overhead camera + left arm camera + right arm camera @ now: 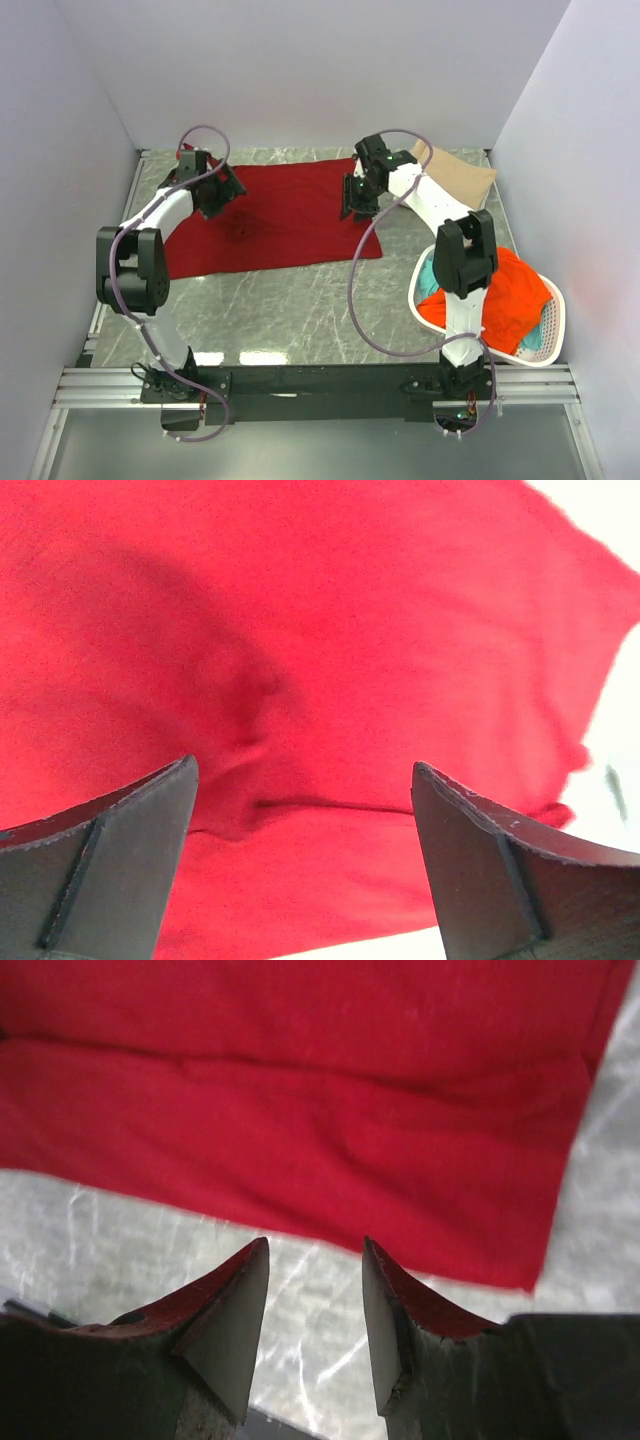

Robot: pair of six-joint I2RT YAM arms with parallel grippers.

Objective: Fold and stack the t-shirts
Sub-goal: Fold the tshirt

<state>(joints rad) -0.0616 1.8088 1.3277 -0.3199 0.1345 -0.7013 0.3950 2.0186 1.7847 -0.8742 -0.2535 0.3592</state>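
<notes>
Dark red t-shirt (270, 215) spread flat, fold likely in hand. Left gripper (305, 770) wide open, right gripper (315, 1245) part-open, both empty. Next: grip edges.

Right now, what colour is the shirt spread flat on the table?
The shirt is dark red, clearest from the top external view.

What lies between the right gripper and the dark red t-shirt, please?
Only air separates the right gripper from the t-shirt, shown in the right wrist view.
</notes>
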